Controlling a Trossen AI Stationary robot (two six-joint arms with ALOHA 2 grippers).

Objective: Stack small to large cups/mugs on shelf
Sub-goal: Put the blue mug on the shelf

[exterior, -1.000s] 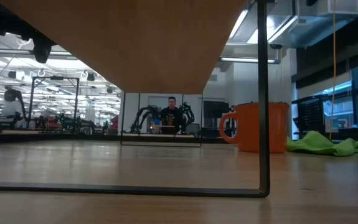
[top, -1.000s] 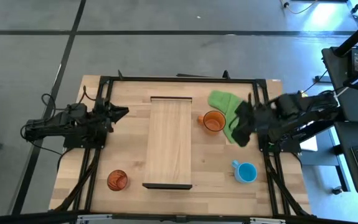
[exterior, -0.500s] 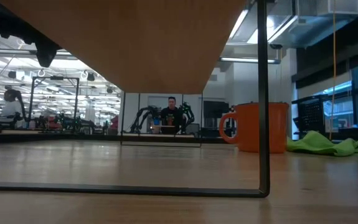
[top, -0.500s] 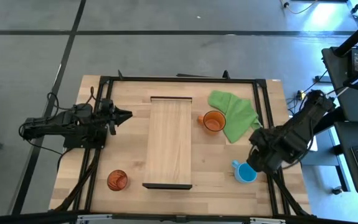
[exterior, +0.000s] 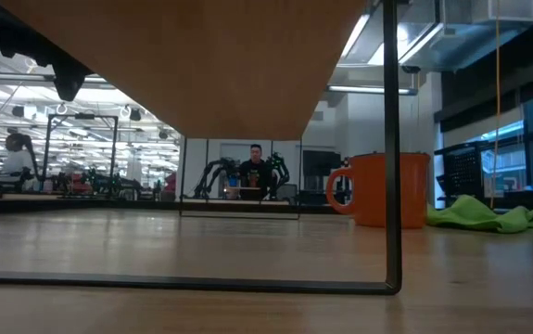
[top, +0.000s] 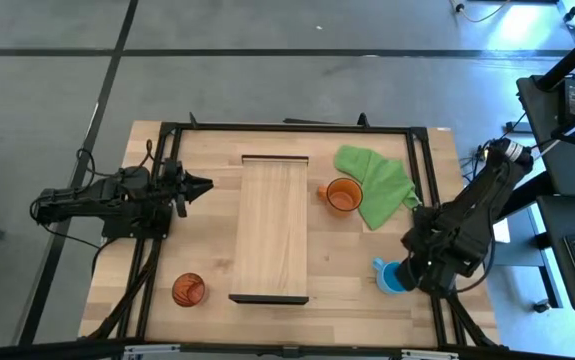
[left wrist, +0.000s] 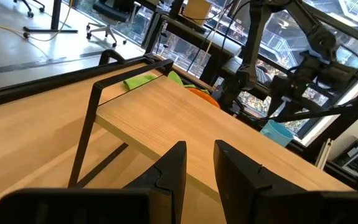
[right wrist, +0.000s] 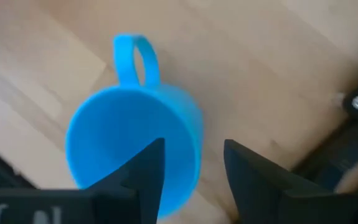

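Note:
The small light-blue mug stands upright on the table at the near right, its handle toward the shelf. My right gripper hangs over it, pointing down and open. In the right wrist view one finger is over the mug's mouth and the other outside its wall; I cannot tell whether they touch it. The orange mug stands right of the shelf. The reddish tumbler stands at the near left. My left gripper is part open and empty, left of the shelf.
A green cloth lies at the far right, beside the orange mug. A black metal frame runs along the table's edges. In the low view the shelf's underside and its thin dark leg stand before the orange mug.
My right gripper has swung from above the green cloth toward the table's near edge, has tipped to point down, and now hangs over the blue mug. My left gripper has shifted slightly toward the shelf. The mugs, tumbler and cloth have stayed in place.

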